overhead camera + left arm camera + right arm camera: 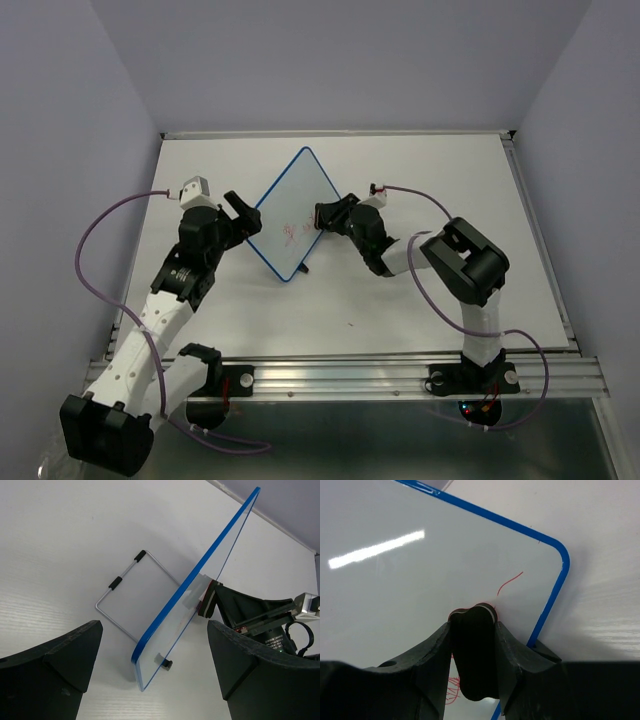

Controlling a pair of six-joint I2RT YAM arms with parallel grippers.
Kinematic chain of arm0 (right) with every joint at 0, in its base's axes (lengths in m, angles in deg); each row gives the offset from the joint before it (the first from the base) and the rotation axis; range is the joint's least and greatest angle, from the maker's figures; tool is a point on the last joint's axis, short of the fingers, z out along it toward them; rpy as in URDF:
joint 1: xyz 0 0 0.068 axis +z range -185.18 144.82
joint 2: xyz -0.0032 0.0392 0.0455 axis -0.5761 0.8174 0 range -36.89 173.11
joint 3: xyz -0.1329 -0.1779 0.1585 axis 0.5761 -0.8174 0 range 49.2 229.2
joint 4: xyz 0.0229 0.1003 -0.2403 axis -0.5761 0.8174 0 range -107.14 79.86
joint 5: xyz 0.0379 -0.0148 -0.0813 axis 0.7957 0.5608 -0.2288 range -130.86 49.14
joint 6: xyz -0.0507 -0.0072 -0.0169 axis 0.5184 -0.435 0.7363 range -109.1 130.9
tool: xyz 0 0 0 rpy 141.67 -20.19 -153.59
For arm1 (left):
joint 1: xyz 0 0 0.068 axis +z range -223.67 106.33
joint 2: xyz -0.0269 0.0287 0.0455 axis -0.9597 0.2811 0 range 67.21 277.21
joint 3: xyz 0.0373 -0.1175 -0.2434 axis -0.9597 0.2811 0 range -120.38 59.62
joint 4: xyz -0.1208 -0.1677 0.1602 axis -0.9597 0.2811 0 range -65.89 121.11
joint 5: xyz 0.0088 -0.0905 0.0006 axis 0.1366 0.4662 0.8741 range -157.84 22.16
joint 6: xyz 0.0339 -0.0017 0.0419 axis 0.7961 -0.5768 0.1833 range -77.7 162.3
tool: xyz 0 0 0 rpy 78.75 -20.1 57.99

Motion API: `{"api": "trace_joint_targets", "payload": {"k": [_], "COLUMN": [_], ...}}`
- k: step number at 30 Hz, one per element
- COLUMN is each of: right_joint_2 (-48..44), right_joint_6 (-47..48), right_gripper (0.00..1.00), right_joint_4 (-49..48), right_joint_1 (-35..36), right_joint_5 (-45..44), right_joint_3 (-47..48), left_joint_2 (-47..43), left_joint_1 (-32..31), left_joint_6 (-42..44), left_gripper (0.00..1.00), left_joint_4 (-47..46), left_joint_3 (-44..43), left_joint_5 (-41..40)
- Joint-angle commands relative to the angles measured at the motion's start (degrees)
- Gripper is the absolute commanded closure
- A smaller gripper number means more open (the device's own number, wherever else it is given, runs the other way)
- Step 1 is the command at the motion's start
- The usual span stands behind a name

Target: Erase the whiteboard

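Whiteboard [292,215] upright, wire stand [115,583] only in left wrist view, right end effector [474,623] clenching eraser [475,655], left end effector [155,623] released.

Left arm [140,330] white links, black joints; right arm [470,265] alike; purple cables [88,262].

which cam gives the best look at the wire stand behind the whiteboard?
Left wrist. It sees the whiteboard nearly edge-on from behind, so the wire stand and its black sleeves show clearly. Top external shows only a dark bit below the board's lower corner. Right wrist shows the front face and the eraser, no stand.
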Motion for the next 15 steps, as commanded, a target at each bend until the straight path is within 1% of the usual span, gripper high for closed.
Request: {"api": "trace_joint_targets", "payload": {"k": [1,7,8,11,15], "right_joint_2": [-2.2,0.1,0.5,1.5,1.8], "right_joint_6": [8.5,17.2,19.4,21.9,23.3], "right_gripper": [0.99,0.99,0.99,0.99,0.99], "right_joint_4": [-9.2,-16.1,-16.4,-16.3,-16.8], "right_joint_1": [0.6,1.1,1.1,1.1,1.1], "right_joint_5": [8.1,18.2,18.5,17.5,17.2], "right_joint_3": [-2.8,-3.2,-3.1,-2.9,-3.1], "left_joint_2": [1.1,2.5,2.6,2.7,2.8], "left_joint_1": [-0.2,-0.2,-0.2,-0.2,-0.3], "left_joint_6": [-1.7,-2.0,-2.0,-1.9,-1.9], "left_gripper": [0.01,0.01,0.01,0.01,0.03], "left_joint_4": [-3.5,-4.9,-5.1,-5.5,-5.9], "left_joint_3": [-0.3,0.8,1.0,1.4,1.8], "left_joint_5": [0.7,1.2,1.2,1.6,1.6]}}
